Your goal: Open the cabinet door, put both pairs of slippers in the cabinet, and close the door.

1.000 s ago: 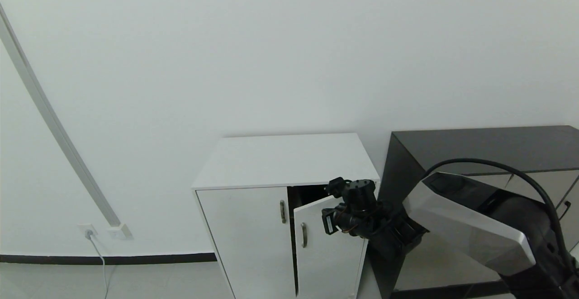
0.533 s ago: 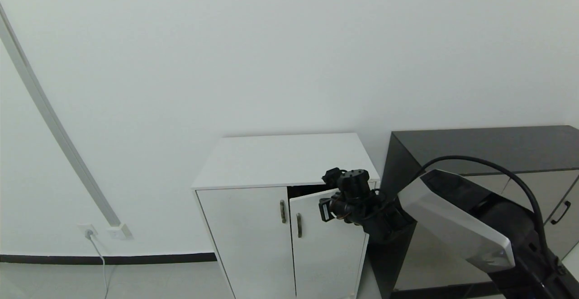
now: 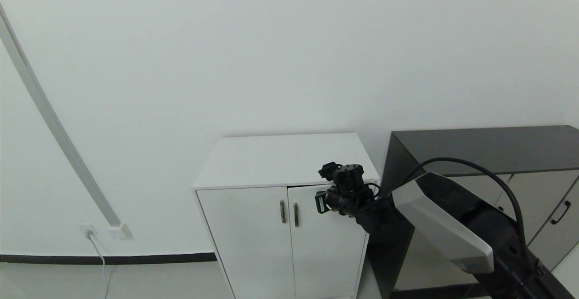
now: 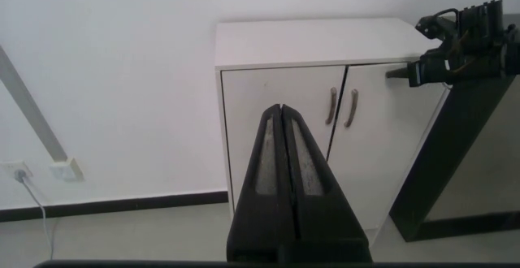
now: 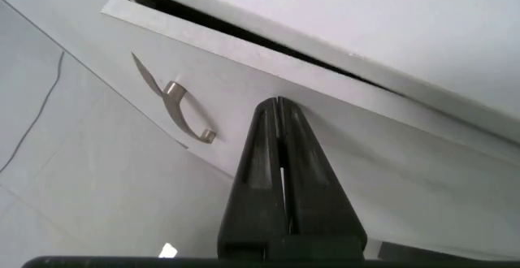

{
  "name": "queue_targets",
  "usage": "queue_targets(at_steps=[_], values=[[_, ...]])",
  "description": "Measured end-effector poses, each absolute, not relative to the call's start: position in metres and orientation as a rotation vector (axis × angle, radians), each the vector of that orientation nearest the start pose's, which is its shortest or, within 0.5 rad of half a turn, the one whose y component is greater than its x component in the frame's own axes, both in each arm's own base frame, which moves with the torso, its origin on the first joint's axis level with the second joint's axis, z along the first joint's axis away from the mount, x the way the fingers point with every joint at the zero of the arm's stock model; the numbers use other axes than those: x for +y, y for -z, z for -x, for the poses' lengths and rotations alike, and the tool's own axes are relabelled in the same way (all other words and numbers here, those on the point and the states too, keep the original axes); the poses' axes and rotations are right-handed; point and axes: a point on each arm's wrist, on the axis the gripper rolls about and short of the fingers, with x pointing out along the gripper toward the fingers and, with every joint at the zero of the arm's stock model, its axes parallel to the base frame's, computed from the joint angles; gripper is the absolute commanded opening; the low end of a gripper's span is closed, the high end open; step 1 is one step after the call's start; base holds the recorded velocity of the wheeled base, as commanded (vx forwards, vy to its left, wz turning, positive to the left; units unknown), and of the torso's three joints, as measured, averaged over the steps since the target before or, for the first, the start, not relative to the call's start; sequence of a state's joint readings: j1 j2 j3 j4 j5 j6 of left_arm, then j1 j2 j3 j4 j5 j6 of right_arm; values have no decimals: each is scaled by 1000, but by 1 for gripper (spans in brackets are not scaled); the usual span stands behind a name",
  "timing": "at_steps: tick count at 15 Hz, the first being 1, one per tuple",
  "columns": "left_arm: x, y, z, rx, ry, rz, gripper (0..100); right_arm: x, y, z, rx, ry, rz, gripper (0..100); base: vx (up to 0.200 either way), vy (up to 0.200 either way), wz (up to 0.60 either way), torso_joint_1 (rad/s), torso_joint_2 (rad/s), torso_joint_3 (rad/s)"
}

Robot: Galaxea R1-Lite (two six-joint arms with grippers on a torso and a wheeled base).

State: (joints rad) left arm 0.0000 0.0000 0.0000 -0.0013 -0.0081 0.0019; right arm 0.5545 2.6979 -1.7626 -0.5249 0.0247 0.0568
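Against the upright, nearly flush cabinet door (image 3: 326,249), pinched right gripper (image 5: 280,105)

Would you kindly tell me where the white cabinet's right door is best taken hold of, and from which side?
Grip the vertical bar handle on the right door, near the seam between the doors. Come straight from the front, closing across it sideways: it bows off the panel, leaving a gap behind, and it likely sits opposite the hinges.

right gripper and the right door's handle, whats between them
Only bare white door panel: in the right wrist view the shut right gripper sits beside the handle, nothing between.
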Motion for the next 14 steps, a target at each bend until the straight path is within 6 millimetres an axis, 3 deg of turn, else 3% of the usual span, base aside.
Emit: queue_targets(at_steps=[14], values=[[0, -76, 23, -1, 8, -1, 0, 284, 4, -461, 398, -556, 49, 0, 0, 0, 0, 0, 0, 0]])
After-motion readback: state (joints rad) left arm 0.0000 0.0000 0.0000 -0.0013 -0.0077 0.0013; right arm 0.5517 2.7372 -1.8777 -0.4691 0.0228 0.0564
